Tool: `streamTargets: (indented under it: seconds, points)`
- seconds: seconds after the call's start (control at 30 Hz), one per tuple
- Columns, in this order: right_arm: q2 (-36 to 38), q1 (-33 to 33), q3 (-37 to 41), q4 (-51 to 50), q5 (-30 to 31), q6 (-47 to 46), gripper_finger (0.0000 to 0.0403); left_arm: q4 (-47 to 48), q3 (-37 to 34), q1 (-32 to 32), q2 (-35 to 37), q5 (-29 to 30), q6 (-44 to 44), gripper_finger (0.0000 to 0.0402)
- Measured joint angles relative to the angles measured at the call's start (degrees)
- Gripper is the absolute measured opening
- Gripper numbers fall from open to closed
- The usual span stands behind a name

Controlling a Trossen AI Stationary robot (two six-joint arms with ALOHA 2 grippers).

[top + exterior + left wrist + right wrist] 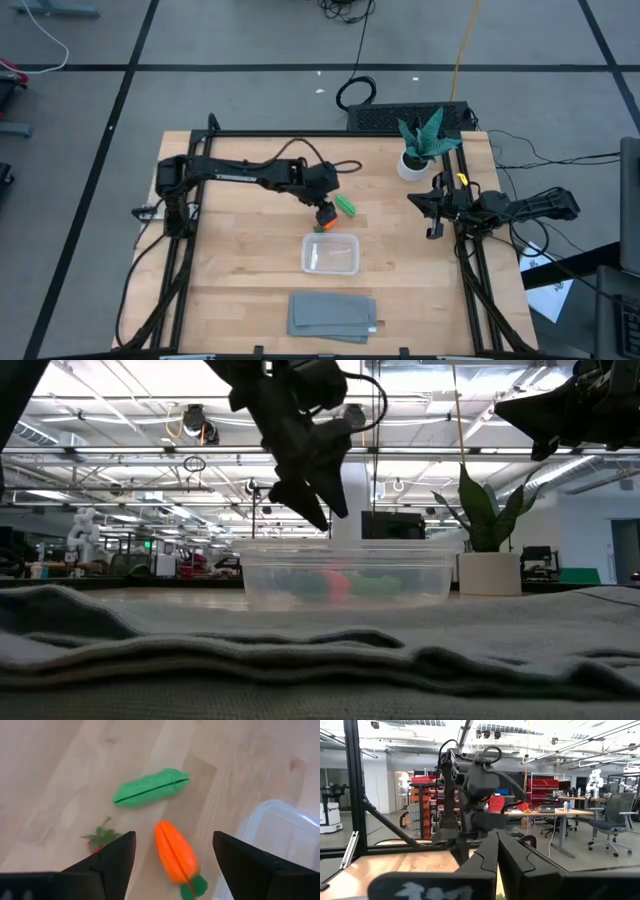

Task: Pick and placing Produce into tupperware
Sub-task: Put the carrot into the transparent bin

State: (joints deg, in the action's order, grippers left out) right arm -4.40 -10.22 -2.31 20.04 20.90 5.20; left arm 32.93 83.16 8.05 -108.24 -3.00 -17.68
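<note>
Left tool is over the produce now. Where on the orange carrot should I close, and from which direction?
Grip the carrot across its thick orange middle, coming straight down. It lies flat on the table between the open fingers of the left tool, so the pads would meet its long sides. Avoid the green leaf end. The tupperware edge and the red piece sit close either side.

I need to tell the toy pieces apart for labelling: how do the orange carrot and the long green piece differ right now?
Colour: the carrot is orange with a small green leafy end; the green piece is green all over. Shape: the carrot tapers, the green piece is an even pod. Place: the carrot lies between the open left gripper's fingers; the green piece lies beyond them. Both lie on the wooden table, outside the tupperware, each with a lengthwise seam.
</note>
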Motion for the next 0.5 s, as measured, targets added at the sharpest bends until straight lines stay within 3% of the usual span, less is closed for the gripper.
streamTargets:
  seconds: [0.2,0.5]
  points:
    - [0.02,0.00,0.00,0.33,-0.01,-0.01,0.0000,0.41,1.70,-0.77,-1.91,0.26,-7.84,0.0271]
    - [0.01,0.01,0.00,0.25,0.00,-1.49,0.0000,5.06,1.72,-1.32,-2.02,0.53,-9.84,0.0271]
